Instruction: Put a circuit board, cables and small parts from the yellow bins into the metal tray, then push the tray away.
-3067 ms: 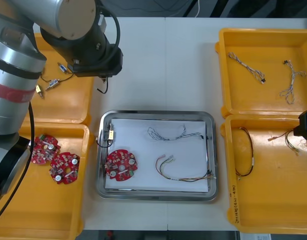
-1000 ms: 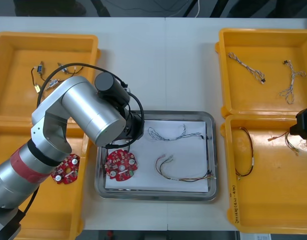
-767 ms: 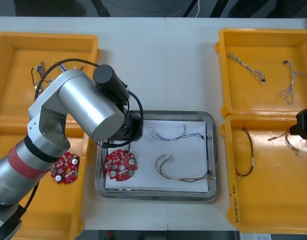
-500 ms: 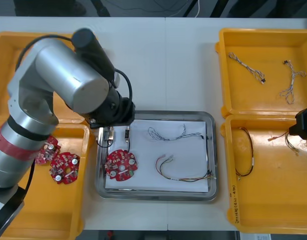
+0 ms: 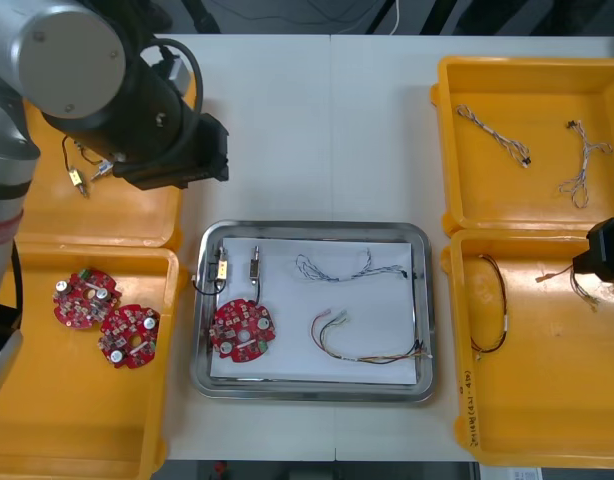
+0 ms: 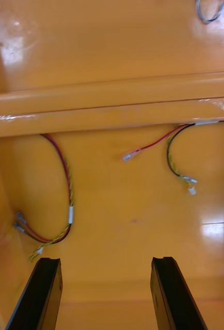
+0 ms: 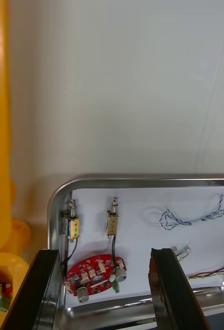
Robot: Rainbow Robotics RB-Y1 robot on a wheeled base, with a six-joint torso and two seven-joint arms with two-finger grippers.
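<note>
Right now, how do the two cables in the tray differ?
The blue-white cable stretches wavily across the tray's far half; the red-yellow cable hooks round through its near half. The blue-white cable is pale, the red-yellow cable darker. Both lie loose on its white inside.

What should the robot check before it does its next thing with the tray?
1. Circuit board in the metal tray: ok.
2. Twisted blue and white cable and red and yellow cable in the tray: ok.
3. Small metal parts in the tray: ok, two by its left rim.
4. Nothing over the rim: cannot tell; one part's black wire lies right at it.
5. Left hand empty: ok, open, beyond the tray's far left corner.
6. Right hand out of the way: ok, open over a right yellow bin.
</note>
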